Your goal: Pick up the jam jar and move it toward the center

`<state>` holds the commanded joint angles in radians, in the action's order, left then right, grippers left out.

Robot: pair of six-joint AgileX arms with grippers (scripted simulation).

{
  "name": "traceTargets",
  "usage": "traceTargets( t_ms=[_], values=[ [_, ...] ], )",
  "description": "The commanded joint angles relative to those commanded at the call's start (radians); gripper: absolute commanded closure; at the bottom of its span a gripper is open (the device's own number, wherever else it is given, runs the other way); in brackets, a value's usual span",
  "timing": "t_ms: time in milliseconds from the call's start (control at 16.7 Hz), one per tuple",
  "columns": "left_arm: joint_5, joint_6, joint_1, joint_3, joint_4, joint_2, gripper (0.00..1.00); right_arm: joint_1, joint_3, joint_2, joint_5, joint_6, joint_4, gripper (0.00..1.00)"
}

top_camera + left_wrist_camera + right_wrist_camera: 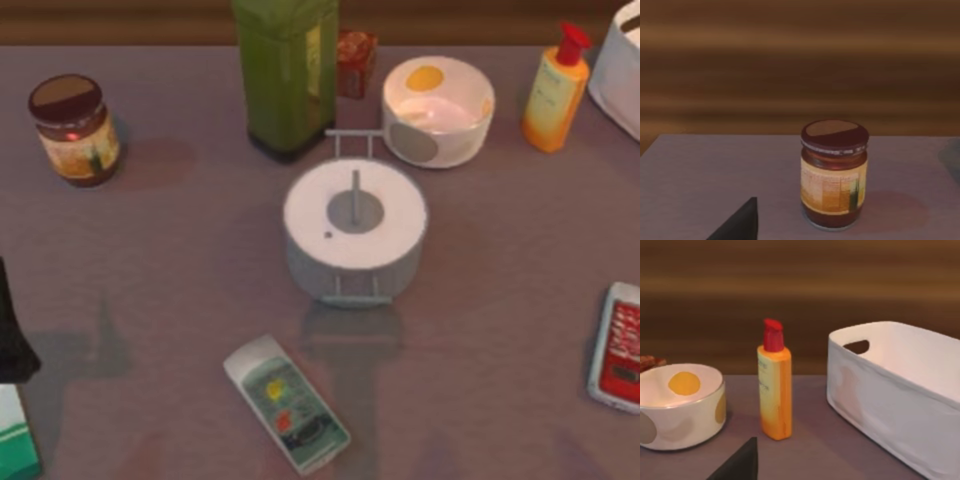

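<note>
- Jam jar (74, 129): upright on the worktop (160, 300), ahead of the left end effector (740, 222), apart from it.
- Left end effector: one dark fingertip visible; opening cannot be told.
- Right end effector (740, 462): faces the orange pump bottle (774, 385); opening likewise unclear.

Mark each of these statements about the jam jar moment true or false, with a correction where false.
1. The jam jar stands upright at the table's far left. True.
2. The jar's lid is off. False: the dark brown lid sits on the jar.
3. A tool grips the jar. False: nothing touches it; only a dark tip of the left tool shows in the left wrist view, short of the jar.
4. The orange pump bottle stands between the spotted bowl and the white bin. True.
5. The jar already sits at the table's center. False: a white round device occupies the center.
</note>
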<state>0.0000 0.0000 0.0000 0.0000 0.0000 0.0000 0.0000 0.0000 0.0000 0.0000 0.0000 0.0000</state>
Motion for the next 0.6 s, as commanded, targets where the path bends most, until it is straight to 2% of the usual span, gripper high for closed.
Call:
traceTargets(
  t_ms=[300,600],
  values=[
    [0.002,0.008,0.001,0.031,-0.036,0.052,0.00,0.000,0.000,0.000,0.000,0.000,0.000,0.00],
    [0.021,0.049,0.000,0.209,-0.198,0.298,0.00,0.000,0.000,0.000,0.000,0.000,0.000,0.00]
  ],
)
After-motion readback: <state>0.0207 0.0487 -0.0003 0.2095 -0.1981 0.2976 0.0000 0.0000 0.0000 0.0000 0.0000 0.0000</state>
